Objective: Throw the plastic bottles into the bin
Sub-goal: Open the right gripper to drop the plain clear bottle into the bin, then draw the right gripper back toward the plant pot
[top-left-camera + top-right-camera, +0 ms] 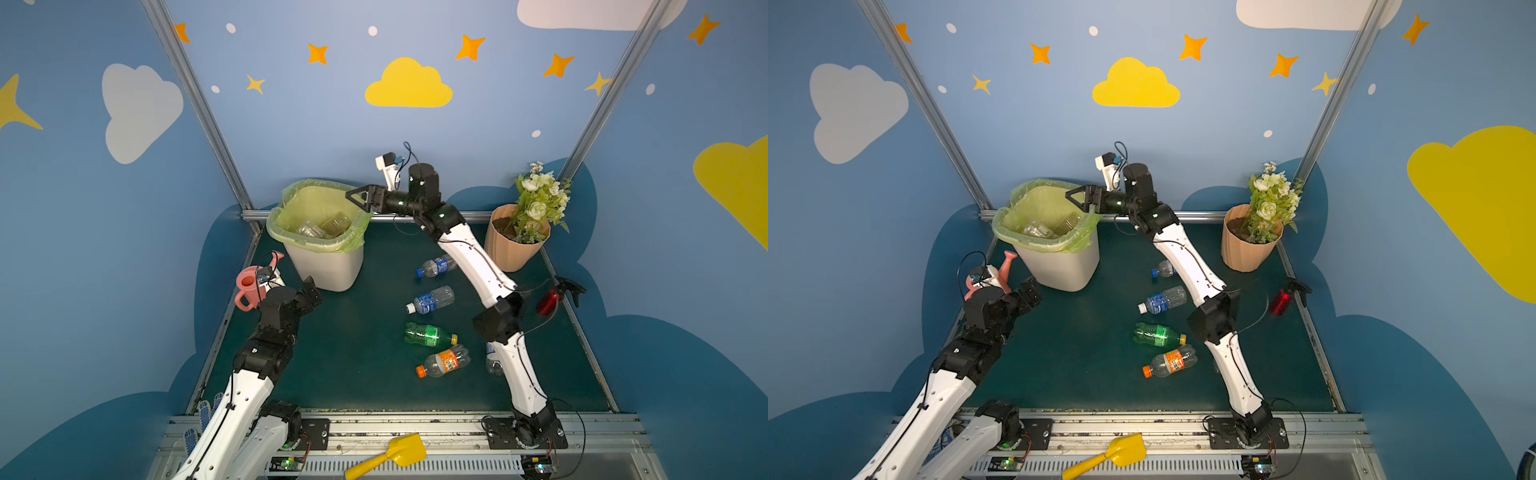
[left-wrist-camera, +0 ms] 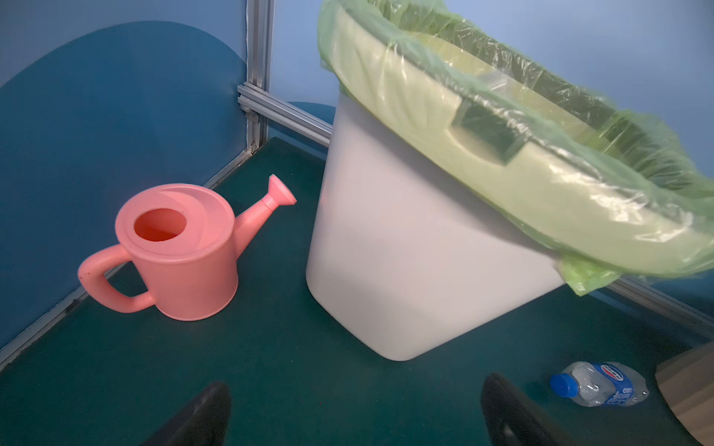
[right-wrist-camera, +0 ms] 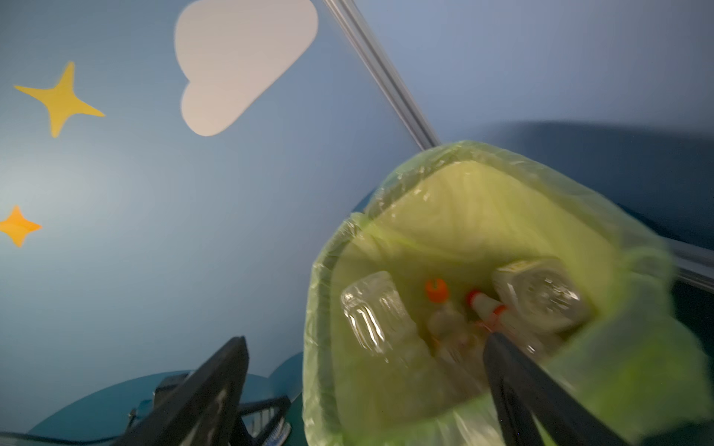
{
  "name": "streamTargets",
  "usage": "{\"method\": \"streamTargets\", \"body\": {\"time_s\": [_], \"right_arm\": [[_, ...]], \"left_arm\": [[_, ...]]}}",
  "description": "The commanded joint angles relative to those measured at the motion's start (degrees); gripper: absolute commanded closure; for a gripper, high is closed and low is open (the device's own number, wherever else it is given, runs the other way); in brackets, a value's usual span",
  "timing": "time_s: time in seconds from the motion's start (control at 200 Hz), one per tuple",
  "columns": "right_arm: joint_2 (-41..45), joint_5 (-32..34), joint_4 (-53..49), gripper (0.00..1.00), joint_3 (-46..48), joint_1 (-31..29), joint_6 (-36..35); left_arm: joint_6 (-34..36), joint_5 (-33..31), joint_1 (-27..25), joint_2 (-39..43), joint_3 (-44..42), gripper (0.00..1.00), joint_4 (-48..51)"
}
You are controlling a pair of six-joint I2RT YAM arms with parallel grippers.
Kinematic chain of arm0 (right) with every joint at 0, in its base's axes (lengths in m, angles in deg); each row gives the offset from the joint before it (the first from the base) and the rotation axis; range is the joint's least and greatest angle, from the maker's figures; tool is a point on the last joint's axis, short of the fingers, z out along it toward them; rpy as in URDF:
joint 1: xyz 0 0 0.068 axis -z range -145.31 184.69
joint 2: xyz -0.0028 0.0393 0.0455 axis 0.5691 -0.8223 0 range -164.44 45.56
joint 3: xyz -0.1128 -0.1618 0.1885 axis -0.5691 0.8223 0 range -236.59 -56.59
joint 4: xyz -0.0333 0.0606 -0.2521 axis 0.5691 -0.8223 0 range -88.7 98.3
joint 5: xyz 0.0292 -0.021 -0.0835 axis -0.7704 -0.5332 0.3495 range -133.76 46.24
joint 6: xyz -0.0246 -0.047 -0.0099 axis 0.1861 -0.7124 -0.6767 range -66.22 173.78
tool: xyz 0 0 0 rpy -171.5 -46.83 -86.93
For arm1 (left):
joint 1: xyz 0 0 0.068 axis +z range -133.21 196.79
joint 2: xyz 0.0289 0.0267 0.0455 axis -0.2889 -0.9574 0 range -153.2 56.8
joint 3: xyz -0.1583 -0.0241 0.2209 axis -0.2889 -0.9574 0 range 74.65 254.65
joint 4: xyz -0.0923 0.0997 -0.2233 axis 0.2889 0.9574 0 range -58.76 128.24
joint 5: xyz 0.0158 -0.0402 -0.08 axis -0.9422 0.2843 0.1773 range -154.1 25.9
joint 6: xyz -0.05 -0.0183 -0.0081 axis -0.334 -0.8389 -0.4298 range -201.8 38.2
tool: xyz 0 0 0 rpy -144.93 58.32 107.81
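Observation:
The white bin (image 1: 328, 270) with its green bag stands at the back left and holds several clear plastic bottles (image 1: 320, 226). My right gripper (image 1: 353, 195) hangs open over the bin's right rim with nothing between its jaws. In the right wrist view the right gripper (image 3: 365, 340) looks down on bottles (image 3: 371, 309) lying in the bin (image 3: 463, 154). On the mat lie a blue-capped bottle (image 1: 436, 266), a blue-labelled one (image 1: 430, 300), a green one (image 1: 430, 334) and an orange-labelled one (image 1: 444, 362). My left gripper (image 1: 312, 291) is open and empty, low beside the bin's front left.
A pink watering can (image 1: 249, 284) stands left of the bin. A peach flowerpot (image 1: 515, 241) with flowers is at the back right, and a red spray bottle (image 1: 550, 299) lies by the right wall. A yellow shovel (image 1: 390, 455) rests on the front rail.

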Motion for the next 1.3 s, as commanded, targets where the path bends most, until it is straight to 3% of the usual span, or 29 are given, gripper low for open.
{"method": "streamTargets", "body": {"time_s": [0.0,0.195,0.556,0.706,0.861,1.026,1.296], "right_arm": [[18.6,6.4,10.4,0.03,15.2,3.0,-6.2],[35.0,13.3,9.9,0.03,38.6,7.7,-11.8],[55.4,31.0,5.9,0.03,82.4,19.0,0.2],[58.6,40.5,-8.3,0.03,87.5,19.9,3.5],[63.0,45.9,-15.5,0.03,93.9,20.2,6.5],[66.4,46.4,-20.0,0.03,98.6,20.4,10.3],[68.2,40.5,-22.3,0.04,105.4,20.2,13.9]], "left_arm": [[-0.4,1.9,0.3,0.0,0.1,0.00,-0.2],[1.7,4.8,0.2,0.1,0.0,0.00,-2.5],[2.5,7.2,-0.9,-1.2,-0.2,0.00,-4.1],[3.0,7.1,-1.9,-2.5,-0.2,0.00,-5.2],[3.6,7.3,-2.5,-4.8,0.1,0.00,-6.6],[4.2,8.1,-3.0,-7.3,0.2,0.00,-8.5],[4.8,8.7,-3.2,-9.5,0.7,0.00,-9.6]]}}
